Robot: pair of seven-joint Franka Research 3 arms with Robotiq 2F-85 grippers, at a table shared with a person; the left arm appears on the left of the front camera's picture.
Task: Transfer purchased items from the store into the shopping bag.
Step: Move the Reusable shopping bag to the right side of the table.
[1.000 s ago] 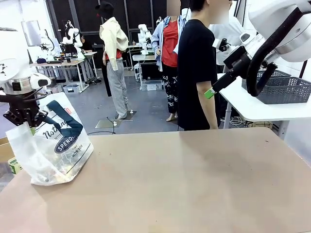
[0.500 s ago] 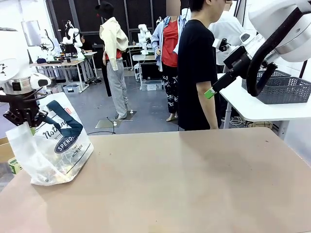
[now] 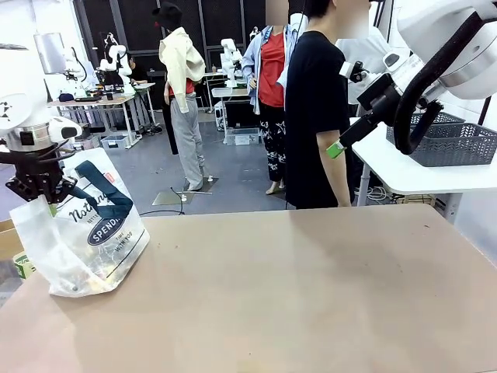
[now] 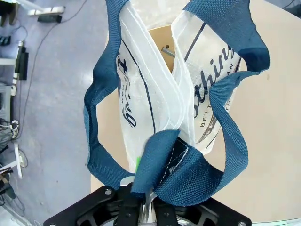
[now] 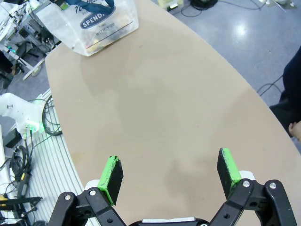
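The shopping bag [image 3: 87,233], whitish with navy handles and a "SPEND" oval, stands at the table's left end. My left gripper [image 3: 40,189] is above its top, shut on the navy handle [image 4: 164,162] and the bag's rim. From above, a brown paper packet [image 4: 160,37] shows inside the bag's mouth. Small purchased items [image 3: 81,284] lie at its bottom. My right gripper [image 5: 170,175] hangs open and empty high over the table's right side, its green pad [image 3: 334,149] pointing left. The store, a dark grey slotted basket [image 3: 454,144], sits behind it.
The basket rests on a white side table [image 3: 411,177] at the right. A person in a black shirt [image 3: 314,116] stands at the far edge of the brown table [image 3: 295,295]. The bag [image 5: 91,21] also shows far off in the right wrist view.
Both arms and the bag have stayed in place. The person at the far side has shifted slightly.
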